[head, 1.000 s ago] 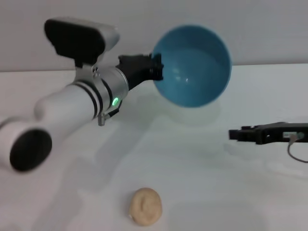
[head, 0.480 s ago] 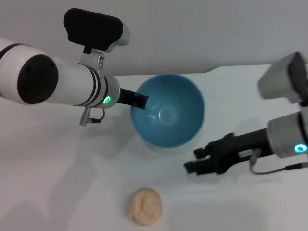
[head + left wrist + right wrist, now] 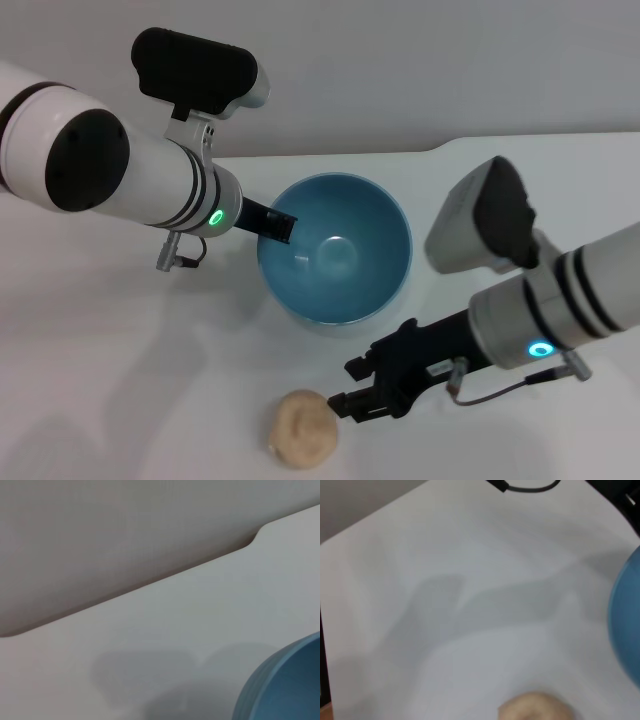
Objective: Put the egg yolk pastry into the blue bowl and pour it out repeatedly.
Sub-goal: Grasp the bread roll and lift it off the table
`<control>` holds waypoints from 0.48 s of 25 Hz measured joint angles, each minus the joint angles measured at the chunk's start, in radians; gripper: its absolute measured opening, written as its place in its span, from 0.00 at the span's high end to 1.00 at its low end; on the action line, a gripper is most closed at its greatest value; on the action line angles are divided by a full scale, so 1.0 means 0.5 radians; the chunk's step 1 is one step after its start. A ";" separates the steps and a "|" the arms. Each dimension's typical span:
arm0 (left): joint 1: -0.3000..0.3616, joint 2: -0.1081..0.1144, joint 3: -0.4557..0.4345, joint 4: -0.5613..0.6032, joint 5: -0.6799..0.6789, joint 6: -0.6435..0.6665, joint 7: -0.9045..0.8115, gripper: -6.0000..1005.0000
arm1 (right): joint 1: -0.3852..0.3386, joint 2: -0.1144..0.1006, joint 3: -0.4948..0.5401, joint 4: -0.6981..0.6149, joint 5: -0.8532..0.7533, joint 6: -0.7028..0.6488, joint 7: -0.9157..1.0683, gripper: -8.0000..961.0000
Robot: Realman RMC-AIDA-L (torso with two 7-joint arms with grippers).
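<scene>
White table (image 3: pixel 120 400), egg yolk pastry (image 3: pixel 303 428) just beside right gripper (image 3: pixel 352 388)

No text, label, brand or number is readable anywhere.

Light-blue bowl (image 3: pixel 335 250) with a glossy inside, tan-beige pastry ball (image 3: pixel 303 427) on a plain white tabletop (image 3: pixel 120 380) — both arms are white with black bands, black grippers, left gripper (image 3: pixel 272 224) and right gripper (image 3: pixel 352 390), one arm with a green light and the other blue.
</scene>
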 joint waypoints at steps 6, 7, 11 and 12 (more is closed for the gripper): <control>-0.013 0.001 0.000 0.002 0.001 -0.001 0.001 1.00 | 0.047 0.003 -0.179 0.193 0.105 0.288 -0.004 0.51; -0.014 0.001 0.000 0.002 0.002 0.001 0.002 1.00 | 0.053 0.003 -0.194 0.219 0.133 0.314 -0.010 0.51; -0.018 0.002 0.000 0.003 0.002 0.006 0.009 1.00 | 0.115 0.004 -0.271 0.343 0.229 0.374 -0.016 0.51; -0.018 0.002 0.000 0.004 0.002 0.007 0.011 1.00 | 0.130 0.004 -0.298 0.368 0.254 0.389 -0.017 0.51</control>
